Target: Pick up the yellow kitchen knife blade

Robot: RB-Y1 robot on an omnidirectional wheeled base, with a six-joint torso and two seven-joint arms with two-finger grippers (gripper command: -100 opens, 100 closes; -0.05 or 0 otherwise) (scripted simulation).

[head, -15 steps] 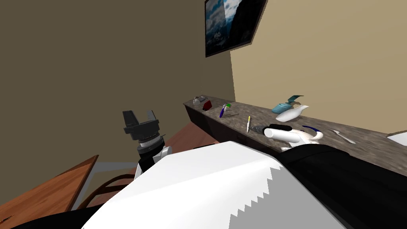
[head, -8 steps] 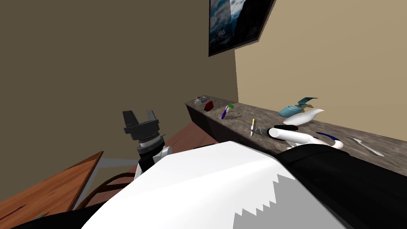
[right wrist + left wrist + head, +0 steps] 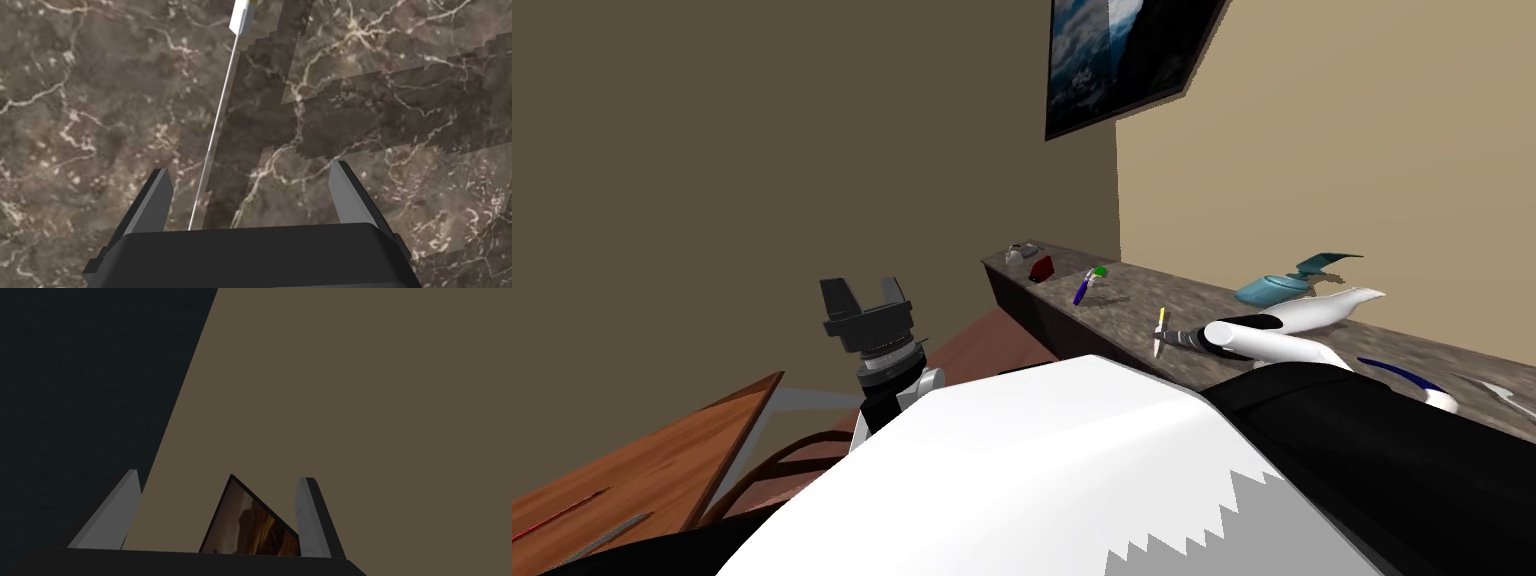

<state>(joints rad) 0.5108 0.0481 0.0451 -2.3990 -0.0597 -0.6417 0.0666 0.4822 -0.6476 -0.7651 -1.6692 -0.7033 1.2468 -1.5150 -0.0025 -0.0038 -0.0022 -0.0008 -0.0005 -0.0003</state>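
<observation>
**While the Blade Sat Off-Centre Between My Fingers**

Because my right pincer (image 3: pixel 252 200) hung spread apart over the dark brown, white-veined marble counter (image 3: pixel 400 100), nothing was gripped yet. The kitchen knife with a thin silver blade and a white-and-yellow handle (image 3: pixel 220 115) lay on that counter, to my right and close to its near edge. Its blade ran in between my two fingers, and its handle pointed to the far side, away from my palm.

The step in hand, as I read it, was the close on the blade. The blade sat much closer to one finger than to the other. I judged that a small sideways shift should come first, so that both fingers met the steel together. Otherwise the closer finger would likely shove the knife across the smooth stone and turn it.

The blade showed to me as a thin line, so there was little to catch. A low, slow close seemed wise, with the fingertips almost on the marble. Gripping further toward the handle would probably keep that heavier end from drooping on the lift.

My left pincer (image 3: pixel 862 297) was raised on the left, fingers apart and empty, well away from the counter.
</observation>
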